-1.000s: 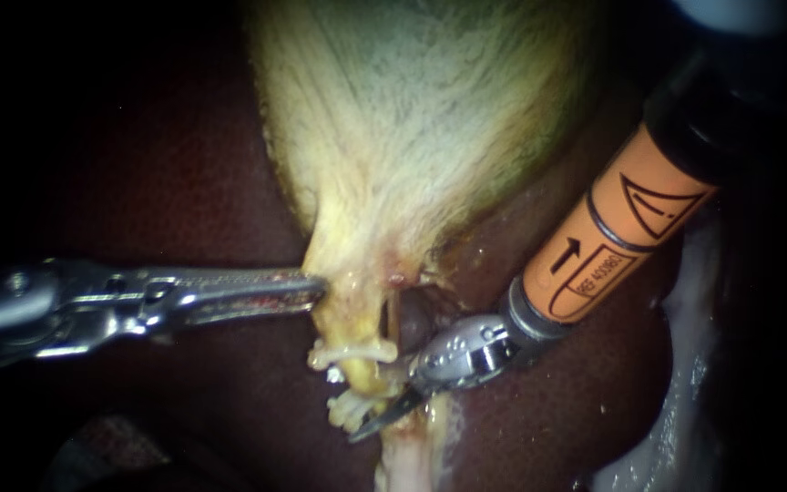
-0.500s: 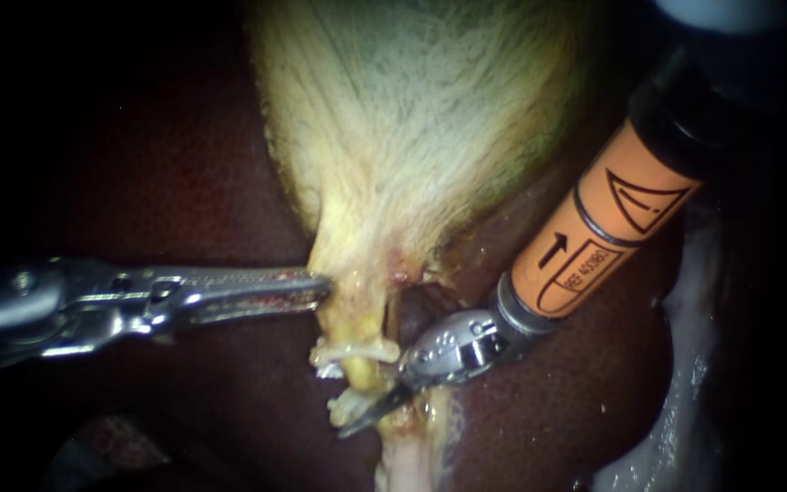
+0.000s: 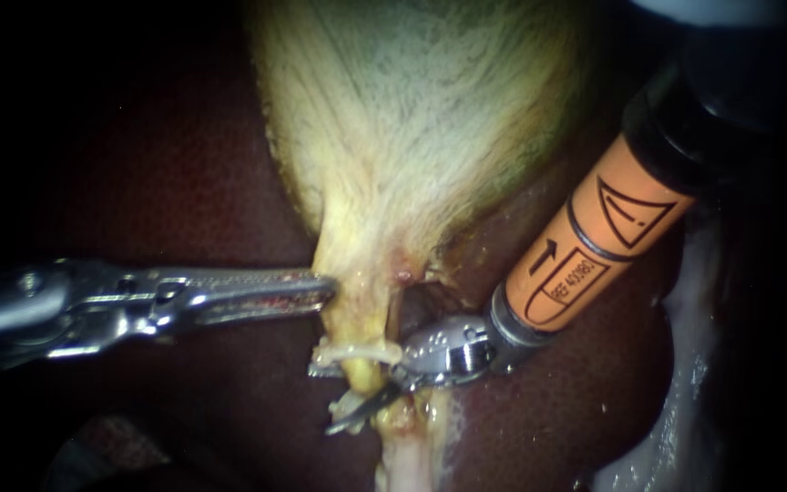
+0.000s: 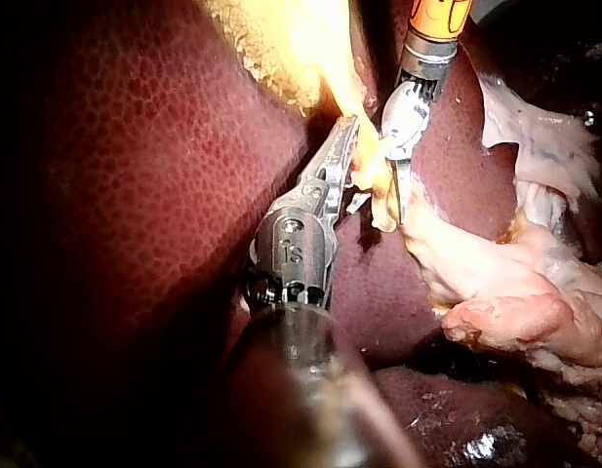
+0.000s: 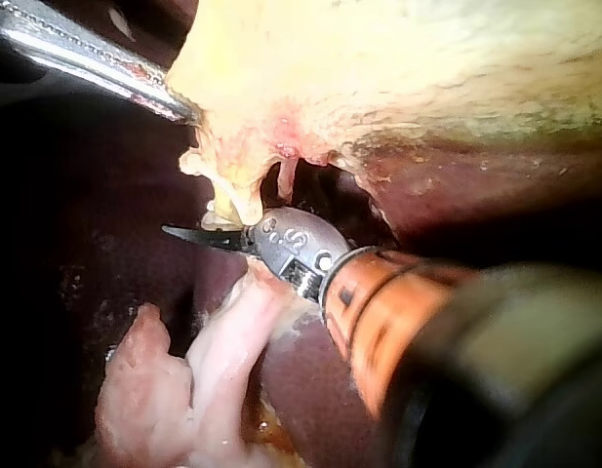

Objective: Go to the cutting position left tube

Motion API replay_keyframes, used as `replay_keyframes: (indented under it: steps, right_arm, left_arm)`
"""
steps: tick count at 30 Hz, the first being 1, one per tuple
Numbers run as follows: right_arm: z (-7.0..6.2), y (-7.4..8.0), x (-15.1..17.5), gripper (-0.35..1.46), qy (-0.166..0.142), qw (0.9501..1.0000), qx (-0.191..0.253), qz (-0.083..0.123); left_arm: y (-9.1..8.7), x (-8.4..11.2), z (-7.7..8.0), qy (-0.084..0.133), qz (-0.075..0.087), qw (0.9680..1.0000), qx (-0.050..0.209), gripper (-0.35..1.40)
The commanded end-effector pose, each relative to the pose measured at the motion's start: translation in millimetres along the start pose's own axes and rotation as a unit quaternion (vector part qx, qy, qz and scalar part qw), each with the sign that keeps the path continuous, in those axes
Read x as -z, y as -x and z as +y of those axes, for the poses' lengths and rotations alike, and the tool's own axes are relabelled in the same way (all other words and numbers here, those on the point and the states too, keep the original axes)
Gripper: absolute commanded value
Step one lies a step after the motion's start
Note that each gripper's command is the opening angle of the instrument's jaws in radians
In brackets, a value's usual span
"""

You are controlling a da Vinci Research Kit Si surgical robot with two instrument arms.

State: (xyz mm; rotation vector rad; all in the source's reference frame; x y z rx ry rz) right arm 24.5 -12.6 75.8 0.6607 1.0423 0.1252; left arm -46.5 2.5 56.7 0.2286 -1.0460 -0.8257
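Note:
The pale yellow gallbladder narrows to a yellow tube that carries two whitish clips, one above and one below. My left instrument comes in level from the left, its jaws shut on the gallbladder's neck just above the upper clip; its jaws also show in the left wrist view. My right instrument, with an orange shaft, reaches across the tube between the clips. Its thin blades stand open with the tube between them. One dark blade sticks out past the tube.
Dark red liver lies all around and under the gallbladder. A thin pink strand runs beside the tube, with a dark gap behind it. Pale fatty tissue trails off below the clips, and more pale tissue lies at the far right.
My right instrument has slid further left across the tube, its blade tip now past the tube's left side. The left instrument holds its place on the gallbladder's neck.

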Motion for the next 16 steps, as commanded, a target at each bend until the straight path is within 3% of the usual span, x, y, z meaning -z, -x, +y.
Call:
replay_keyframes:
  steps: [1,16]
  right_arm:
    - [0.0,0.0,0.0,1.13,0.000,1.0000,-0.003,0.000]
    - [0.0,0.1,-0.1,1.15,-0.001,1.0000,-0.002,0.000]
  left_arm:
    - [0.0,0.0,0.0,0.000,0.000,1.0000,0.000,-0.35]
    - [0.0,-0.2,0.0,0.000,0.000,1.0000,0.000,-0.35]
